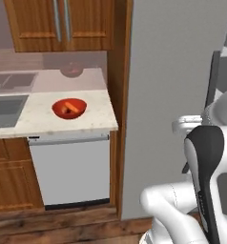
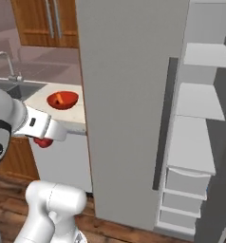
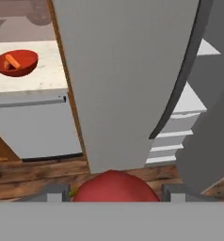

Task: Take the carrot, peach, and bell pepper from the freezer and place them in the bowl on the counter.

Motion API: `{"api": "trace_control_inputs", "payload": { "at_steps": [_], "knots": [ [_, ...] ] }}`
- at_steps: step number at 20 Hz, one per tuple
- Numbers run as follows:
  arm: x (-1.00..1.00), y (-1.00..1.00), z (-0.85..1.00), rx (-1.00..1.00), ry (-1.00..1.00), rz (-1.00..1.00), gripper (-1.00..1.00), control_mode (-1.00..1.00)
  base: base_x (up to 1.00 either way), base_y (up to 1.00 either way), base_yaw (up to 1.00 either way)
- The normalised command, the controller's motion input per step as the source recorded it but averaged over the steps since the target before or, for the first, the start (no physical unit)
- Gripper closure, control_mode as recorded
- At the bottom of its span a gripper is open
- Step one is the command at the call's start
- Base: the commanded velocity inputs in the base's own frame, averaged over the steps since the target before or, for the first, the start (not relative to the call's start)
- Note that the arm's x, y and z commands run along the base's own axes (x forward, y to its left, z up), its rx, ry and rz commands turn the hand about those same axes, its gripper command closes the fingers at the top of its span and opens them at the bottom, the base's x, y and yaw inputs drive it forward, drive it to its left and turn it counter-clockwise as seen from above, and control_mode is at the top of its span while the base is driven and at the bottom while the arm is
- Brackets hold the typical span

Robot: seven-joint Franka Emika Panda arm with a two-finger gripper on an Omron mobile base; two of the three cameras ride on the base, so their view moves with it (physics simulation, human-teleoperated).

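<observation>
Gripper (image 3: pixel 115 197) clamps the bell pepper (image 3: pixel 115 187) beside the freezer (image 3: pixel 123 80) door — wooden floor (image 3: pixel 34 172) below.

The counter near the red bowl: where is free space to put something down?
The counter is bare between the bowl and its right end by the wooden panel, and in front of the bowl up to the edge. Left of the bowl it is bare up to the sink. The bowl itself already holds the carrot.

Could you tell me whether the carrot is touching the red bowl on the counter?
Touching. In the left base view the carrot lies inside the bowl, resting on its inner surface; the hand view shows it lying in the bowl too.
</observation>
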Motion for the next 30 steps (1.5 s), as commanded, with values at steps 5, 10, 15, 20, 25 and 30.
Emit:
{"api": "trace_control_inputs", "payload": {
  "at_steps": [5, 10, 15, 20, 25, 30],
  "knots": [
    [0.00, 0.00, 0.00, 0.00, 0.00, 0.00, 1.00, 1.00, 0.51, 1.00, 0.00],
    [0.00, 0.00, 0.00, 0.00, 0.00, 0.00, 1.00, 1.00, 0.31, 0.95, -0.12],
    [0.00, 0.00, 0.00, 0.00, 0.00, 0.00, 1.00, 1.00, 0.46, 0.64, -0.13],
    [0.00, 0.00, 0.00, 0.00, 0.00, 0.00, 1.00, 1.00, 0.67, 0.02, -0.06],
    [0.00, 0.00, 0.00, 0.00, 0.00, 0.00, 1.00, 1.00, 0.67, -0.17, 0.00],
    [0.00, 0.00, 0.00, 0.00, 0.00, 0.00, 1.00, 1.00, 0.36, -0.39, 0.01]
  ]
}}
